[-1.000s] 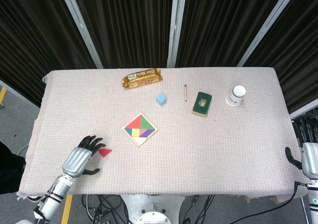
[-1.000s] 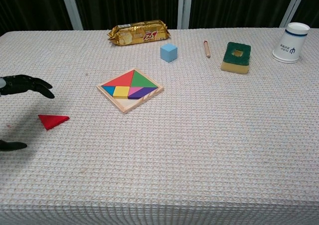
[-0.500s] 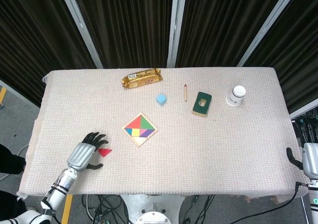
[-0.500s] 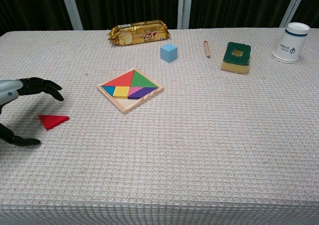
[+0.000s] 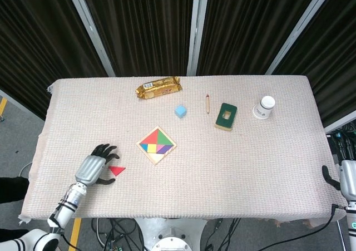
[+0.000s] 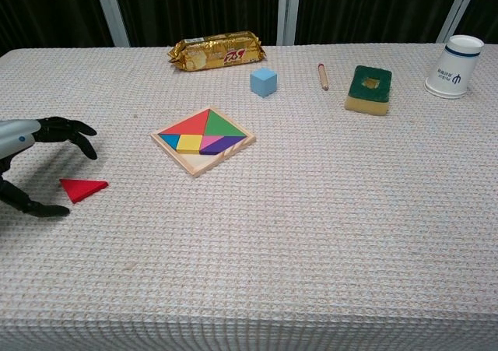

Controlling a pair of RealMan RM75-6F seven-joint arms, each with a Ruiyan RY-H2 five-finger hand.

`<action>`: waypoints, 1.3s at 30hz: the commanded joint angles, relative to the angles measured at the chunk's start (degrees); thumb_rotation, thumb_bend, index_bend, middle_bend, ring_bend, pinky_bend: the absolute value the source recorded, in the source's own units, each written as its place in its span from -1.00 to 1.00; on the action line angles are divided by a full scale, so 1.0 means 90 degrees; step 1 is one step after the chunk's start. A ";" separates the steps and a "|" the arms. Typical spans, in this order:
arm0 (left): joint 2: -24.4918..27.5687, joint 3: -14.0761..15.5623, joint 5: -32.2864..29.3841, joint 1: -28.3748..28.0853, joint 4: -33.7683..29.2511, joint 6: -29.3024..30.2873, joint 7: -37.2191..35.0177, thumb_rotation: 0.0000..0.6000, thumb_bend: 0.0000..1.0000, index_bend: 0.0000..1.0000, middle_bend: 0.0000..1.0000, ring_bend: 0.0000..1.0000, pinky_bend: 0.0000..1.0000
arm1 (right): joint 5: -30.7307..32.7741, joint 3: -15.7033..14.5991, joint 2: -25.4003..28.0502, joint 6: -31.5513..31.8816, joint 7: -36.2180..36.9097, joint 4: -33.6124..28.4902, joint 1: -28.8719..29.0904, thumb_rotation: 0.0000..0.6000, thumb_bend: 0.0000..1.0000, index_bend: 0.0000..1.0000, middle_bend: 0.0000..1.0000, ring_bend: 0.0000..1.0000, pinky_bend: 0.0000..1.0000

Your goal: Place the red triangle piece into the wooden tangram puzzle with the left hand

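The red triangle piece (image 5: 116, 171) (image 6: 82, 188) lies flat on the cloth, left of the wooden tangram puzzle (image 5: 156, 145) (image 6: 204, 140). The puzzle holds coloured pieces, with one slot bare at its front corner. My left hand (image 5: 95, 166) (image 6: 35, 152) hovers just left of the triangle, fingers spread above it and thumb low beside it, holding nothing. My right hand (image 5: 335, 179) shows only at the head view's right edge, off the table; its fingers are too little seen to judge.
At the back lie a gold snack packet (image 5: 159, 87), a blue cube (image 5: 180, 111), a pencil (image 5: 207, 103), a green sponge (image 5: 226, 116) and a white paper cup (image 5: 264, 107). The table's left edge (image 5: 40, 151) runs close to my left hand.
My left hand has moved forward and right toward the red triangle, its thumb now close beside the piece. The triangle and the right hand have not moved.
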 commanded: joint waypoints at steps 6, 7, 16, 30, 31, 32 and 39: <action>-0.0060 -0.0010 -0.0078 -0.0079 0.0041 -0.0091 -0.0117 1.00 -0.65 -0.36 -0.83 -1.00 -0.95 | 0.0027 -0.0005 -0.0015 -0.0020 -0.0025 0.0029 0.0003 1.00 -0.39 -1.00 -1.00 -1.00 -1.00; -0.0063 -0.0011 -0.0081 -0.0086 0.0032 -0.0092 -0.0121 1.00 -0.65 -0.36 -0.83 -1.00 -0.95 | 0.0032 -0.0003 -0.0017 -0.0021 -0.0024 0.0034 0.0003 1.00 -0.39 -1.00 -1.00 -1.00 -1.00; -0.0086 -0.0016 -0.0175 -0.0137 -0.0007 -0.0136 -0.0113 1.00 -0.61 -0.31 -0.83 -1.00 -0.95 | 0.0054 -0.0012 -0.0044 -0.0048 -0.0031 0.0087 0.0005 1.00 -0.39 -1.00 -1.00 -1.00 -1.00; -0.0115 0.0017 -0.0334 -0.0140 -0.0007 -0.0162 0.0015 1.00 -0.58 -0.23 -0.82 -1.00 -0.94 | 0.0078 -0.0014 -0.0076 -0.0074 -0.0018 0.0145 0.0009 1.00 -0.39 -1.00 -1.00 -1.00 -1.00; -0.0119 0.0017 -0.0344 -0.0139 -0.0009 -0.0162 0.0025 1.00 -0.58 -0.21 -0.82 -1.00 -0.94 | 0.0078 -0.0015 -0.0077 -0.0075 -0.0017 0.0146 0.0009 1.00 -0.39 -1.00 -1.00 -1.00 -1.00; -0.0122 0.0017 -0.0352 -0.0140 -0.0011 -0.0163 0.0032 1.00 -0.58 -0.19 -0.82 -1.00 -0.94 | 0.0078 -0.0016 -0.0078 -0.0075 -0.0016 0.0150 0.0008 1.00 -0.39 -1.00 -1.00 -1.00 -1.00; -0.0132 0.0016 -0.0393 -0.0137 -0.0013 -0.0142 0.0066 1.00 -0.58 -0.11 -0.82 -1.00 -0.94 | 0.0091 -0.0011 -0.0083 -0.0086 -0.0015 0.0158 0.0012 1.00 -0.39 -1.00 -1.00 -1.00 -1.00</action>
